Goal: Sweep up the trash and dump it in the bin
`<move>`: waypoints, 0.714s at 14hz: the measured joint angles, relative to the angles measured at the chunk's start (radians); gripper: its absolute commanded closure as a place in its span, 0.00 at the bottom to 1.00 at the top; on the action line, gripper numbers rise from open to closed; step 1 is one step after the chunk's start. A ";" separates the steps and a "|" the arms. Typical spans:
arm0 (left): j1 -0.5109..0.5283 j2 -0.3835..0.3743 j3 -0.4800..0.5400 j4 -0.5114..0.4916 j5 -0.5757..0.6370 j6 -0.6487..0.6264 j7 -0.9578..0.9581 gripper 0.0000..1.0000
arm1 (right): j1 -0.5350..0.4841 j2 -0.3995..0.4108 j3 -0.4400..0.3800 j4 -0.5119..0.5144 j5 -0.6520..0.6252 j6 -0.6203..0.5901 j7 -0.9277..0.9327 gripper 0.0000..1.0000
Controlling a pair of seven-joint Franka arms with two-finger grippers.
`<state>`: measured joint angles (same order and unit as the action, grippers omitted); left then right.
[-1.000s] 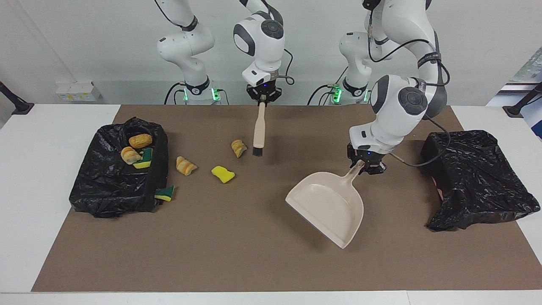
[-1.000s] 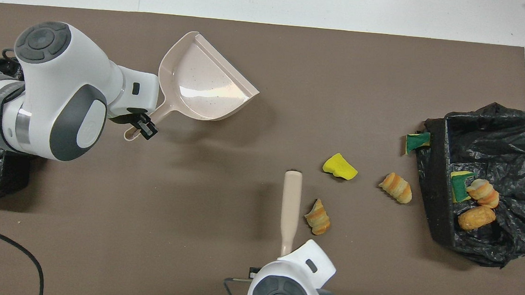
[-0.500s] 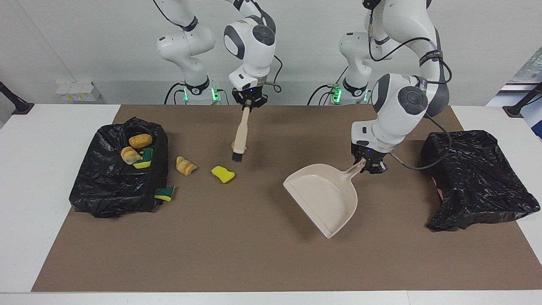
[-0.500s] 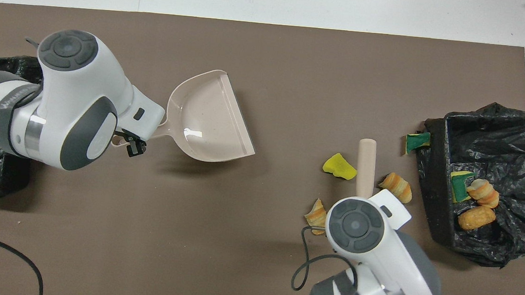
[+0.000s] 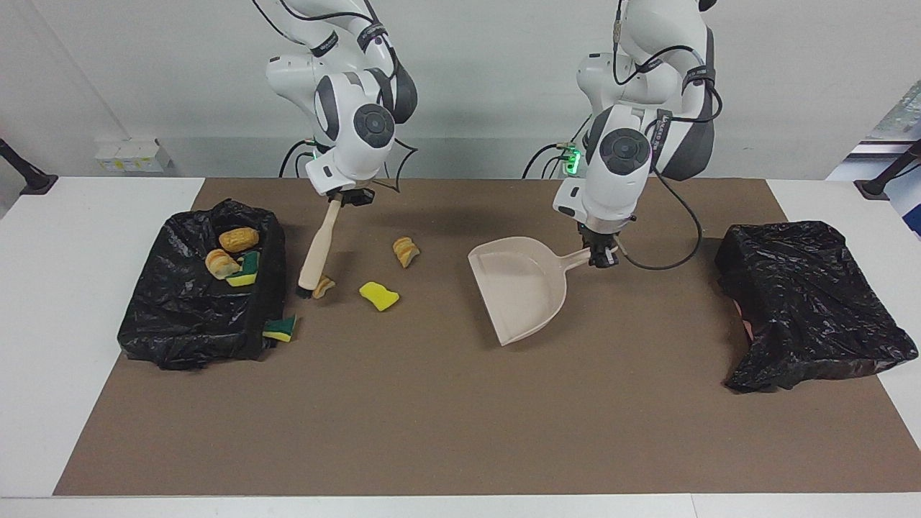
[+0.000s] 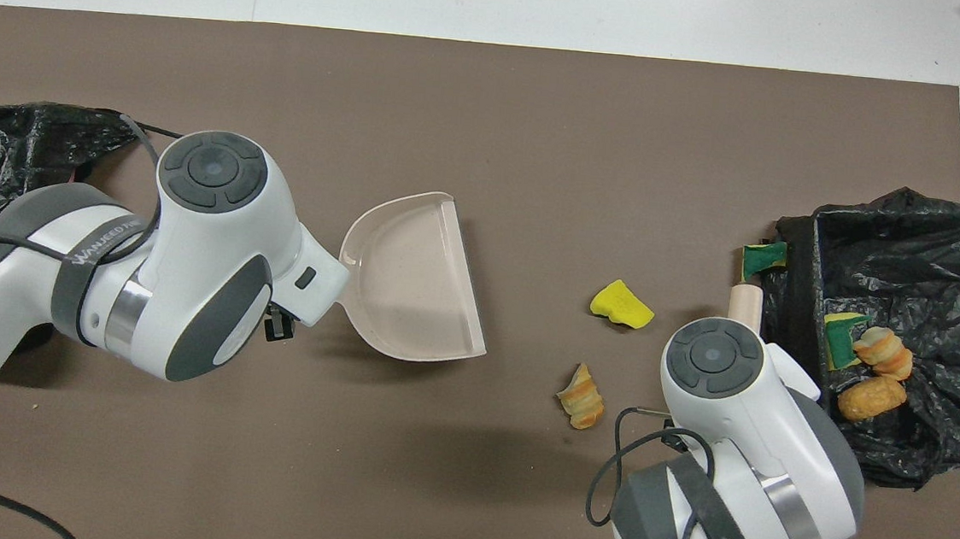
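Two fixed cameras cover one desk [image 5: 43, 302].

Facing view: mounted high at the end of the desk away from the robots, looking back at them and moderately downward. It stands far enough off to take in the whole brown mat [image 5: 432, 432], the white desk margins, both arm bases and the wall.

Overhead view: mounted high above the robots' end, looking forward and steeply down. It sits closer, so the arms enter large from the bottom edge and their bases are cut off.

Shared area: the brown mat [image 6: 543, 120] and what lies on it. The views are half a turn apart, so sides are swapped between them.
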<state>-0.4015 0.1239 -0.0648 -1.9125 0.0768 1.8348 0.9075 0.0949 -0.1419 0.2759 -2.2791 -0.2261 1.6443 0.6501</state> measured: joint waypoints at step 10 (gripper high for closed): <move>-0.156 -0.045 -0.004 -0.140 0.087 0.061 -0.208 1.00 | -0.084 -0.074 0.002 -0.135 0.007 0.082 -0.108 1.00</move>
<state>-0.5573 0.0787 -0.0689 -2.0530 0.1637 1.8955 0.6993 0.0110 -0.2159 0.2780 -2.4144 -0.2186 1.7261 0.5426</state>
